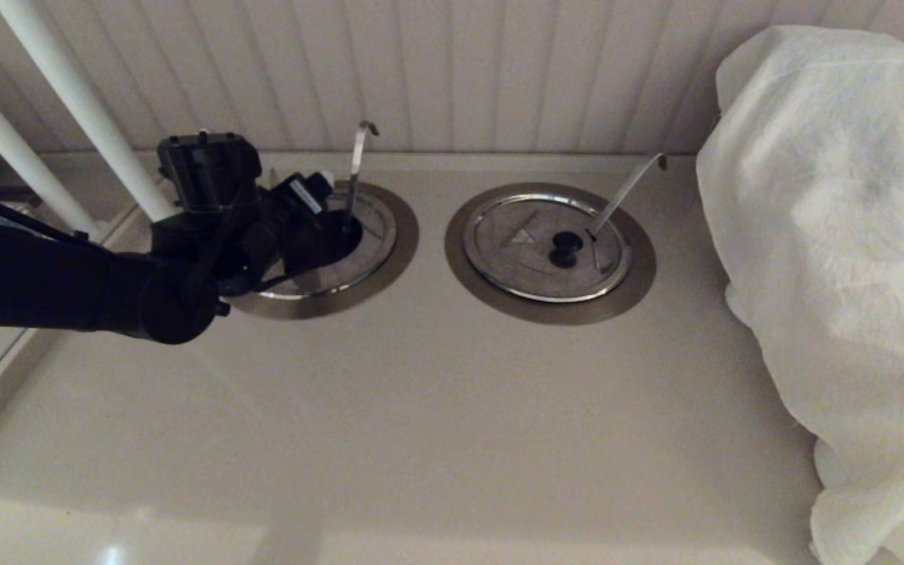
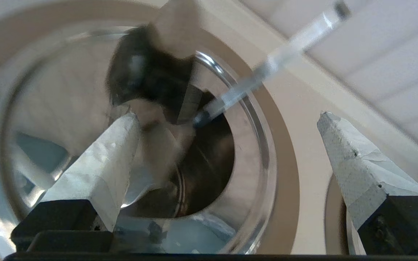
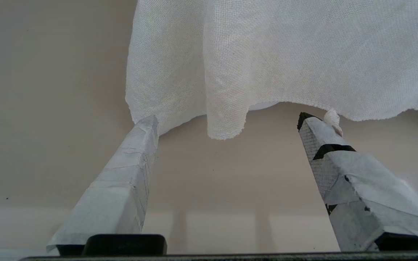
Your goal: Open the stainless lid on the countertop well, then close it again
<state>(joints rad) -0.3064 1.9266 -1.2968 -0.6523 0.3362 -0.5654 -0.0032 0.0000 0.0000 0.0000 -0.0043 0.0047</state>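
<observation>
A: Hovering over the left-hand disc, the left gripper [image 2: 227,116] is seen with its jaws spread wide and nothing between them; one taped fingertip [image 2: 127,125] lies close to the black knob [image 2: 147,79], the other out over the counter beside the ring.

B: Is the knob touched?

A: That cannot be told; it is blurred in the left wrist view. The spread is judged to be kept so the knob can be straddled before any closing.

B: And the stainless lid [image 1: 369,251]?

A: It is open, its flap tilted up over the countertop well [image 1: 401,251], at the back left of the counter, partly hidden by the arm in the head view. The ladle stem [image 1: 355,176] is left standing near upright through its notch, so an approach from the near side seems to be favoured.

B: Beyond that?

A: The twin lid [image 1: 546,247] with its slanted stem [image 1: 626,188] is closed to the right, and a white cloth [image 1: 829,235] is draped further right. The right gripper [image 3: 227,123] is parked with jaws apart, facing that cloth, empty.
</observation>
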